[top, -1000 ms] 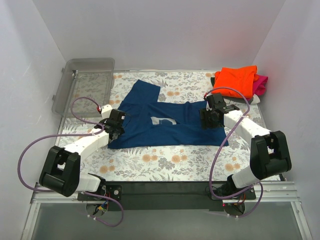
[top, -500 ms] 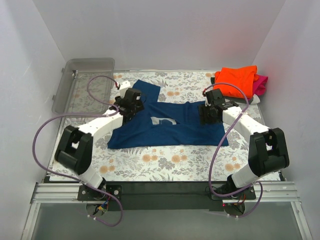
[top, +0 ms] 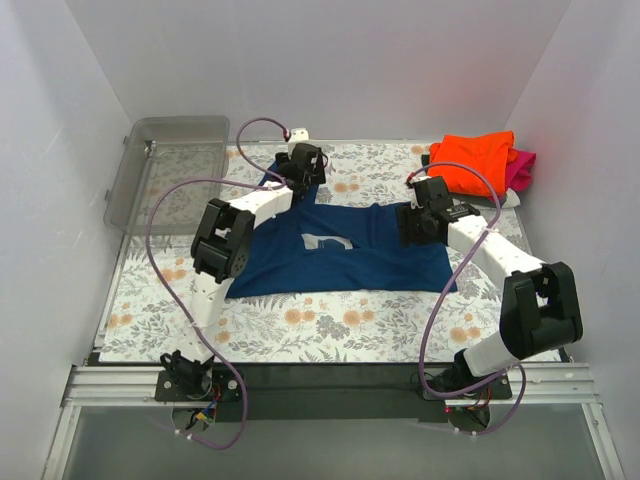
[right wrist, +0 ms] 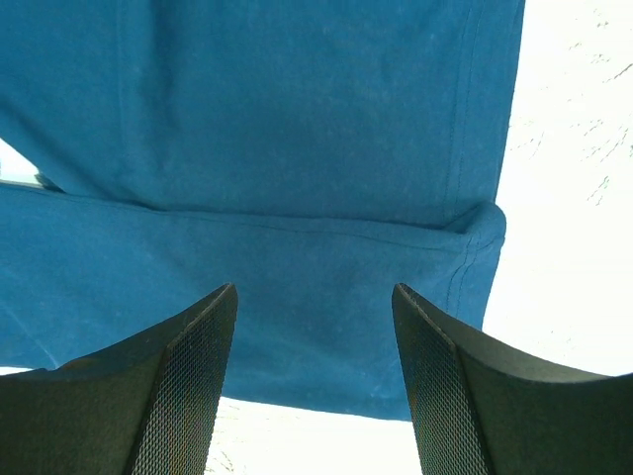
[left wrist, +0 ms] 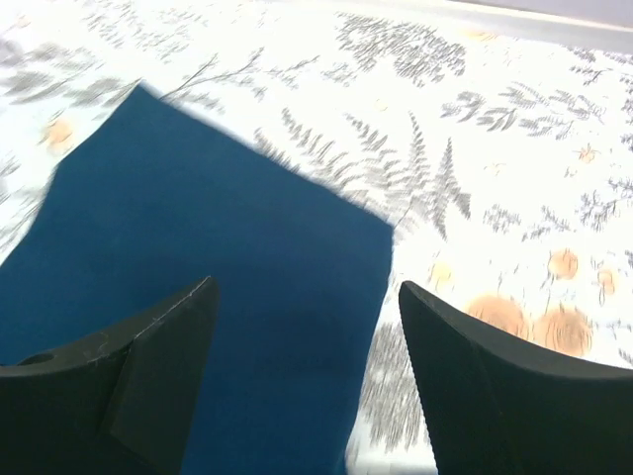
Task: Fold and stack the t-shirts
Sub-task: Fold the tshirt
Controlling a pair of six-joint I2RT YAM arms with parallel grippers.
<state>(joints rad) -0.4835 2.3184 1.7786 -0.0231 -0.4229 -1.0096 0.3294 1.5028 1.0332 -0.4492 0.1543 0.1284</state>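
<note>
The navy blue t-shirt lies spread on the floral table cover, its pale chest print facing up. My left gripper reaches far back and hovers over the shirt's rear left sleeve corner. It is open with nothing between its fingers. My right gripper hangs over the shirt's right side, just above a folded hem. It is open too and holds nothing. A folded bright orange shirt sits on a magenta one at the back right corner.
A clear plastic bin leans at the back left, beside the white side wall. White walls close the table on three sides. The left arm's purple cable loops over the table's left part.
My left arm swung from the shirt's front left edge up to its rear sleeve, and its jaws opened wider on the way. The right gripper shifted only slightly.
</note>
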